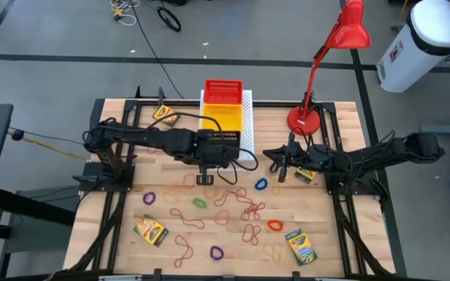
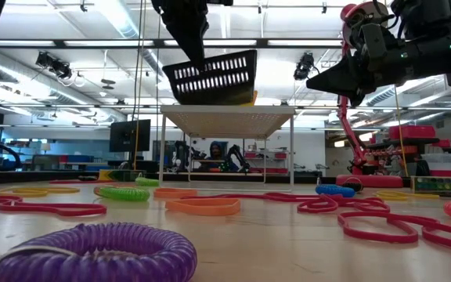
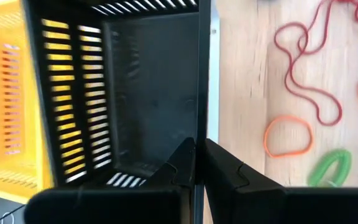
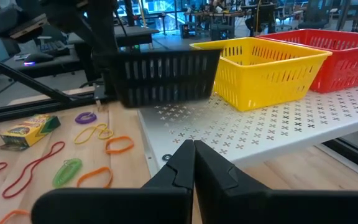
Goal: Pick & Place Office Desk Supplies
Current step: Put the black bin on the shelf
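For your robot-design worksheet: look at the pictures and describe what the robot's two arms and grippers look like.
Both arms are dark, almost black, built from jointed segments, with black cables running along them. The left gripper and right gripper each end in two dark, angular fingers that taper to blunt tips. No markings are legible.
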`<state>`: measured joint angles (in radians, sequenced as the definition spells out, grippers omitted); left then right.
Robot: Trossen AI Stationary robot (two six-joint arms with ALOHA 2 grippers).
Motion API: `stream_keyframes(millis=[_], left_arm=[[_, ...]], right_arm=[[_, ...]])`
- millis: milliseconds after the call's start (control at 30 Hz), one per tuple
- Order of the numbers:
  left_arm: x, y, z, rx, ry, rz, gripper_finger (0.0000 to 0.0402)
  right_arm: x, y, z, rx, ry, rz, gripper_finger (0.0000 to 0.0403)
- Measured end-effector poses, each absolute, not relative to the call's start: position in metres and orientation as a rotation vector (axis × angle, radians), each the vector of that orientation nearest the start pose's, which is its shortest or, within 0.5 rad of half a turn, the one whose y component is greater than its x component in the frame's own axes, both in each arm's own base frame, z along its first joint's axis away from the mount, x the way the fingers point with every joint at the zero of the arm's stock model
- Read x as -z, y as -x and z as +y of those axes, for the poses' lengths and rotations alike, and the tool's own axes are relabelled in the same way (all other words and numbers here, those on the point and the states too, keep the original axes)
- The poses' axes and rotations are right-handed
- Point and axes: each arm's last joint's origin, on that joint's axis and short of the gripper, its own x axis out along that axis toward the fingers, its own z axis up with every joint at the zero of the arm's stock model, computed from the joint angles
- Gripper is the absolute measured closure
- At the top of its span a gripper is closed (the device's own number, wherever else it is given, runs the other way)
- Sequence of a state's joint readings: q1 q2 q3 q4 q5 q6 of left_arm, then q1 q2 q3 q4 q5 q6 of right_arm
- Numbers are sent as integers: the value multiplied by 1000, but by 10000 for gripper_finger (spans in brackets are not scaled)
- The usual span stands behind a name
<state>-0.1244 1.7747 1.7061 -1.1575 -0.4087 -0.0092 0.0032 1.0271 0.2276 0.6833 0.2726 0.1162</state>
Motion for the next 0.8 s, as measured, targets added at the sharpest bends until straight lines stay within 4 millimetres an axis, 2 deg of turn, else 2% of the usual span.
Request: stream_keyframes(millis=[433,800], left_arm=[[-318,-357,-24,-259,-274,1147,374],[-313,-361,-25,-233,-264,1163,373]], right_arm=[[-185,-192,-7,276,-100,99,394],[-185,-192,-7,279,-100,99,394]])
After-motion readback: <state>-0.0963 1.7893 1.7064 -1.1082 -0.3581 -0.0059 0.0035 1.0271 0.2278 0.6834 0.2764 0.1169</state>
